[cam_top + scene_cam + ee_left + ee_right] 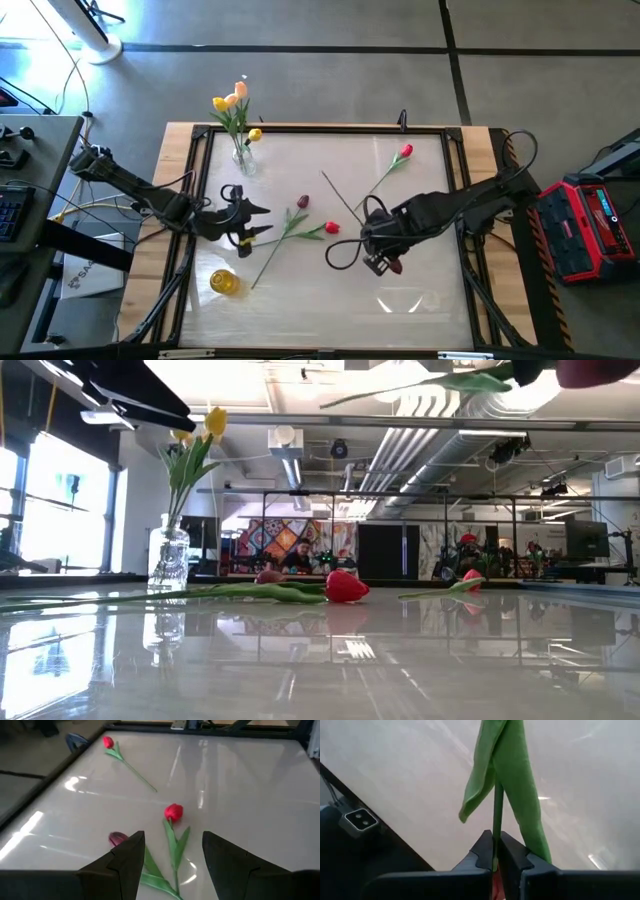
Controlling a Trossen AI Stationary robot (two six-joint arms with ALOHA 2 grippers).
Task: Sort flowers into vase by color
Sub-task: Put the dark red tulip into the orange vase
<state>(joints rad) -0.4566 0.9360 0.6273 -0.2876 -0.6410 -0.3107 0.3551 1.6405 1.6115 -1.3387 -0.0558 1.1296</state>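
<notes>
Right wrist view shows the right gripper (495,851) with its fingers clenched tight on the thin green stem of a flower (510,780), the leaves hanging past the tips. In the high view this gripper (380,262) sits over the right-middle of the table (420,310), with the dark red head of its flower just beside it and the stem running up and away toward the table's far side. So the step in hand looks like carrying one picked flower.

The next move, as I judge it, calls for swinging that flower across to the left gripper, which closes on it before the right one lets go; which vase suits its color I cannot say for sure. A clear vase (243,158) with yellow and peach flowers stands near the far left corner, and a yellow object (224,282) sits near the left front.

The left gripper (255,221) hovers left of centre, fingers spread and holding nothing. Just ahead of it lie a red flower (173,812) and a dark maroon one (118,838); a third red flower (108,742) lies well apart, toward the far right.
</notes>
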